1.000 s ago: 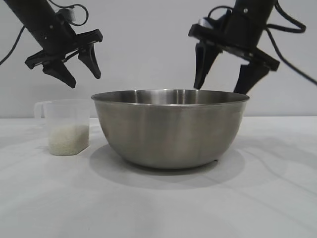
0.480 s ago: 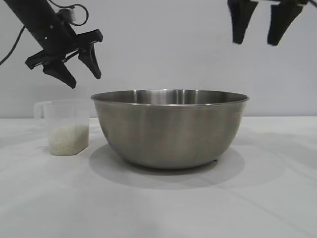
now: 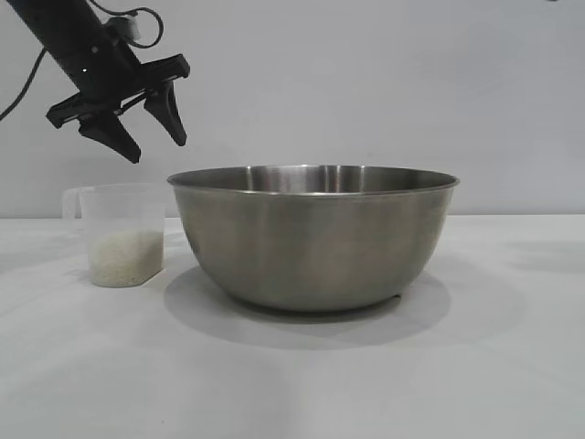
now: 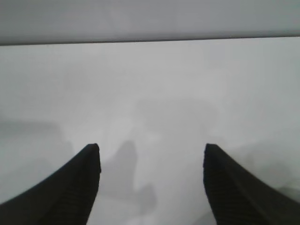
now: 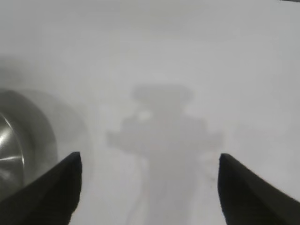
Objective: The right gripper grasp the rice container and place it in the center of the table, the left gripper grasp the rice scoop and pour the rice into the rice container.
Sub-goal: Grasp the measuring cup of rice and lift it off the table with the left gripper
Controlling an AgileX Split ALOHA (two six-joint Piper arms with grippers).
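Observation:
The rice container (image 3: 313,238), a large steel bowl, stands on the table (image 3: 512,366) near its middle. To its left stands the rice scoop (image 3: 123,233), a clear plastic cup with white rice (image 3: 126,258) in its lower part. My left gripper (image 3: 156,147) hangs open in the air above the scoop, touching nothing. In the left wrist view the left gripper (image 4: 151,147) has only bare table between its fingers. The right gripper is out of the exterior view. In its own wrist view the right gripper (image 5: 150,156) is open and empty, high over the table, with the container's rim (image 5: 18,136) off to one side.
A plain light wall stands behind the table. The right gripper's shadow (image 5: 161,136) falls on the tabletop beside the bowl. White tabletop stretches in front of the bowl and to its right.
The right gripper, open above the bowl's right rim a second ago, has risen out of the exterior view. The left gripper, the bowl and the scoop have not moved.

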